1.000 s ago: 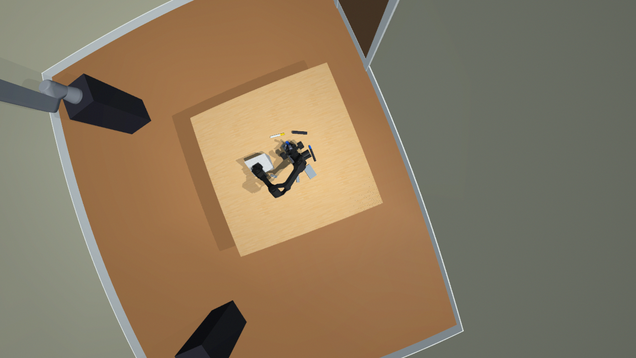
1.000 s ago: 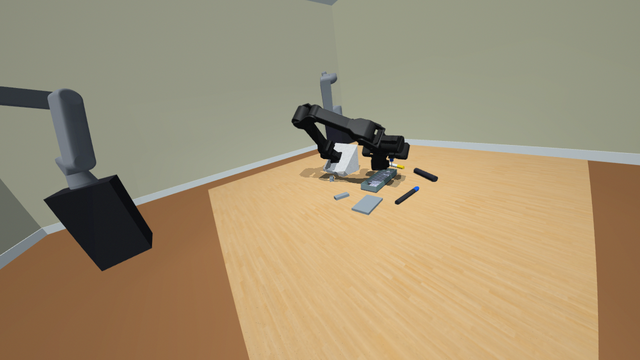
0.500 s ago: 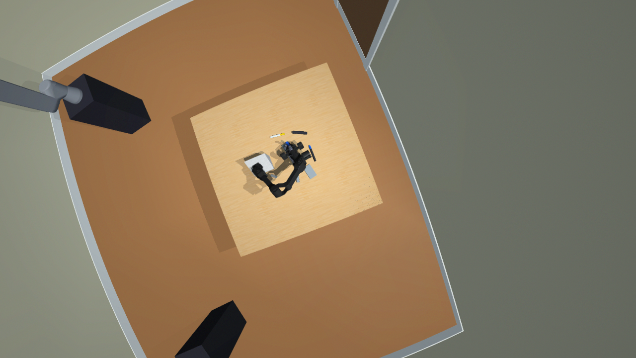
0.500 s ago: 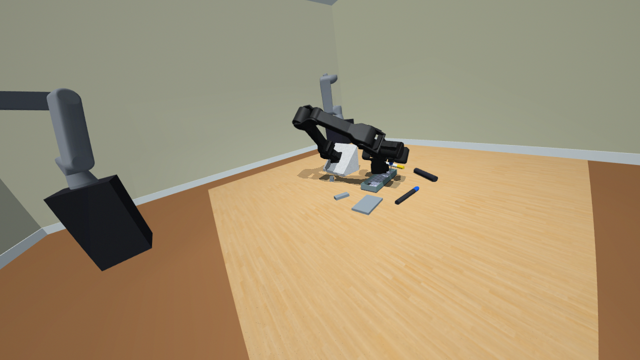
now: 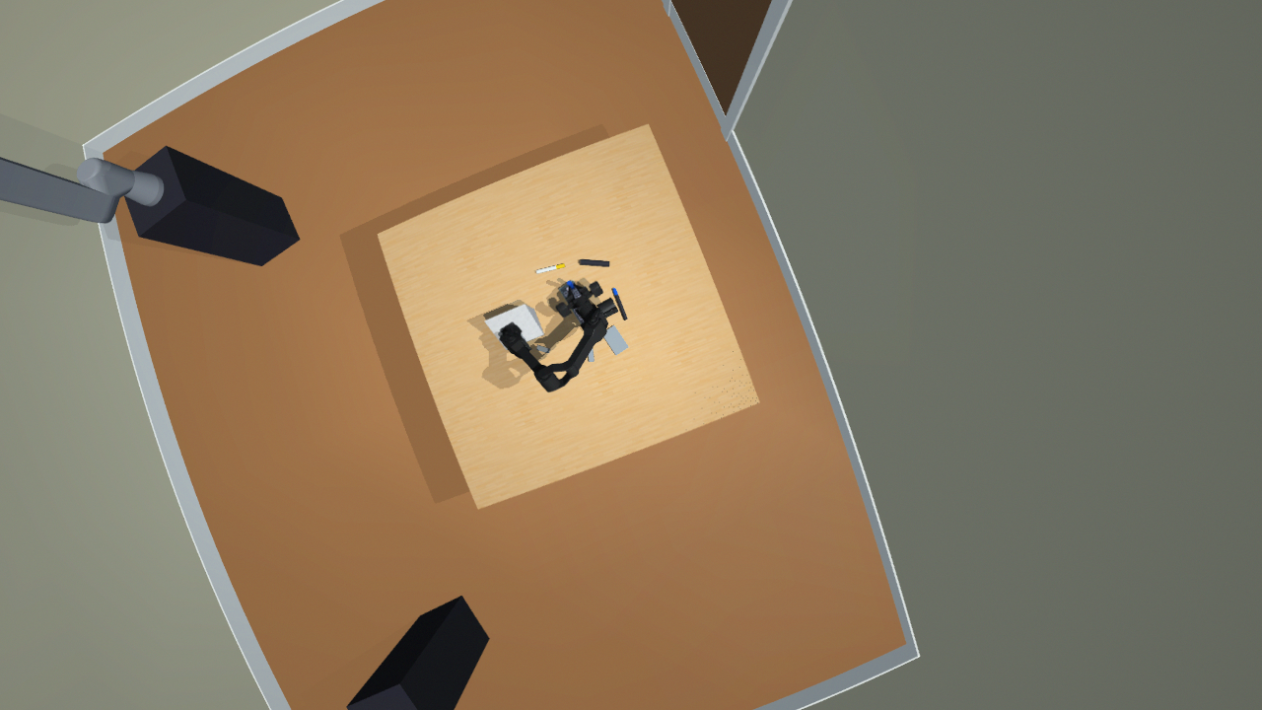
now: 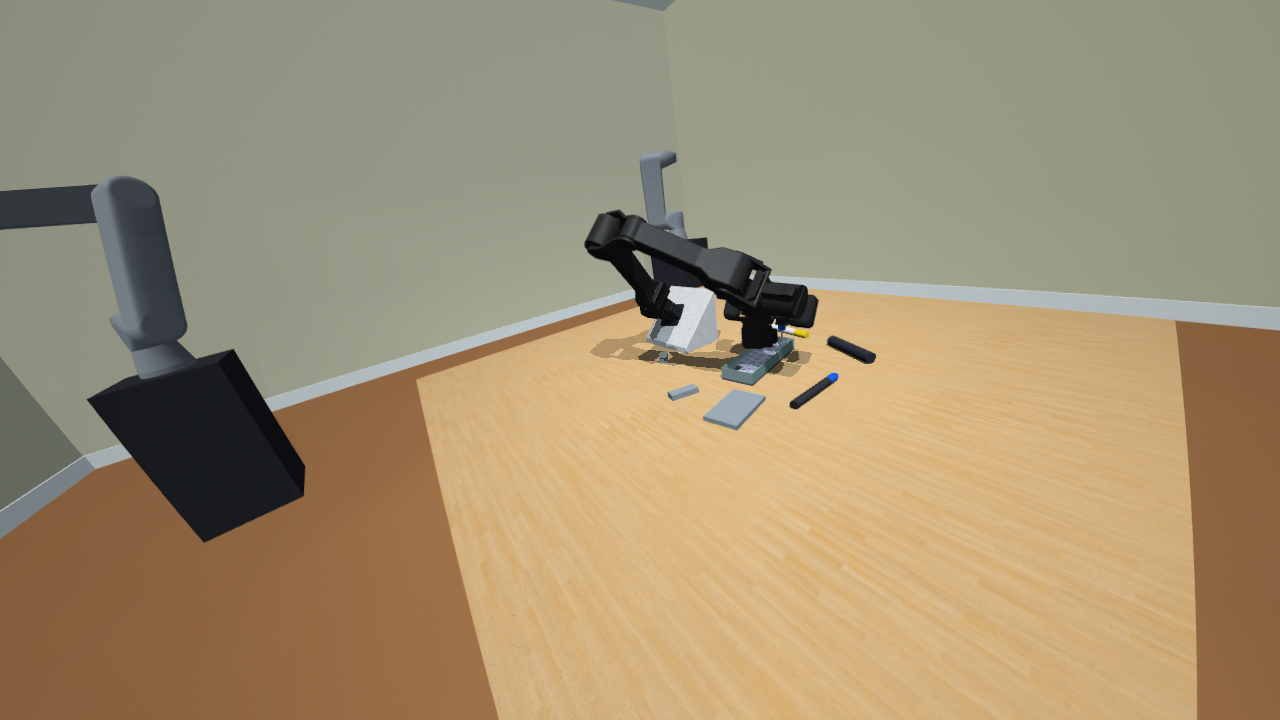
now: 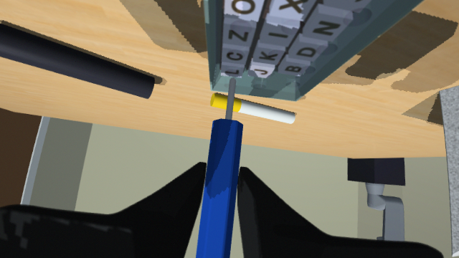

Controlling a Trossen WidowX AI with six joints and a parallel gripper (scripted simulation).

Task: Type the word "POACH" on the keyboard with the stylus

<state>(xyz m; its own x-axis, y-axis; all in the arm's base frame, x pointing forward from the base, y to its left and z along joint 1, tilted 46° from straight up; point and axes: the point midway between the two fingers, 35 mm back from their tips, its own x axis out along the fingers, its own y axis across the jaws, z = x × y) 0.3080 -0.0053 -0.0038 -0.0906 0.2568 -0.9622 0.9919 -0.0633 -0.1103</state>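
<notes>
My gripper [image 7: 222,171] is shut on the blue stylus [image 5: 571,284] [image 7: 226,143]; its thin grey tip points at the keyboard. The teal-framed keyboard [image 6: 741,377] [image 7: 376,32] lies under the arm, largely hidden in the top view. In the wrist view, the tip ends at the near edge of the L key [image 7: 232,70], just before the C key [image 7: 234,56]. The O key [image 7: 244,6] and Z key [image 7: 238,35] are farther along that row. Whether the tip touches a key cannot be told. P, A and H are out of the wrist view.
A yellow-and-white marker [image 5: 549,268] [image 7: 267,112] lies beyond the keyboard's end. A black cylinder [image 6: 850,349] [image 7: 75,59] and a blue-capped black pen [image 6: 813,391] lie beside it. A grey slab [image 6: 734,409], a small grey bar [image 6: 682,392] and a pale wedge-shaped block [image 5: 516,320] are nearby.
</notes>
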